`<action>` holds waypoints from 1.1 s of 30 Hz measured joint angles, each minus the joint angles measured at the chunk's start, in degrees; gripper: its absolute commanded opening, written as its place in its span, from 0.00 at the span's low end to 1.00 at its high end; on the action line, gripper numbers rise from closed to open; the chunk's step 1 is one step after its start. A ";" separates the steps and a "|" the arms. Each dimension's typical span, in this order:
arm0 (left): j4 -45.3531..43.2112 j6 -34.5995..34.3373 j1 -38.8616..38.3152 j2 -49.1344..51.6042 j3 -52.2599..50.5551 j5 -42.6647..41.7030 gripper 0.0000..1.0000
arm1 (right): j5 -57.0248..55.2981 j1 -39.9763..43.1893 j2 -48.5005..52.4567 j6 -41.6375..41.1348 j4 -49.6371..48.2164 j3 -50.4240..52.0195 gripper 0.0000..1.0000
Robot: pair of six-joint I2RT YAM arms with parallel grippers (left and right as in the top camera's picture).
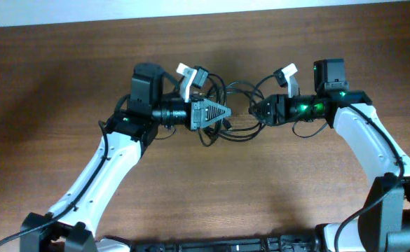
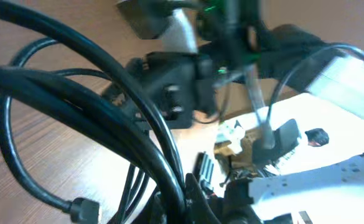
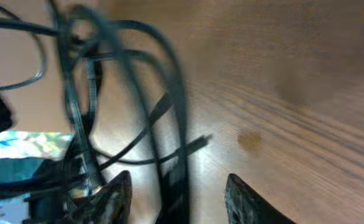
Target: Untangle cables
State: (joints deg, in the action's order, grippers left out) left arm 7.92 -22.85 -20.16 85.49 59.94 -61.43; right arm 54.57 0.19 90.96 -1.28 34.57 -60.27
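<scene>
The black cables (image 1: pixel 237 89) hang in a tangle of loops above the wooden table between my two grippers. My left gripper (image 1: pixel 223 113) points right and is shut on a bundle of the cables (image 2: pixel 107 106); in the left wrist view its dark finger (image 2: pixel 191 198) presses against the thick strands. My right gripper (image 1: pixel 255 110) points left, facing it. Its fingers are open (image 3: pixel 178 199), and one blurred cable (image 3: pixel 175 124) runs between them without being pinched. A small plug (image 2: pixel 82 208) hangs at a cable end.
The brown wooden table (image 1: pixel 64 70) extends all round the tangle. The right arm's black wrist (image 2: pixel 169 81) looms close in front of the left wrist camera. The two grippers are only a few centimetres apart.
</scene>
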 measured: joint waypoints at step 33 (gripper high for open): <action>33.22 2.69 12.00 0.00 1.03 55.67 0.00 | -45.72 -1.38 0.09 -19.96 18.38 -0.26 0.07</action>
State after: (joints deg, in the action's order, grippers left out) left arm 41.15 -20.16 -8.16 85.49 60.97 -5.76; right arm 8.84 -1.19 91.05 -21.23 52.95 -60.53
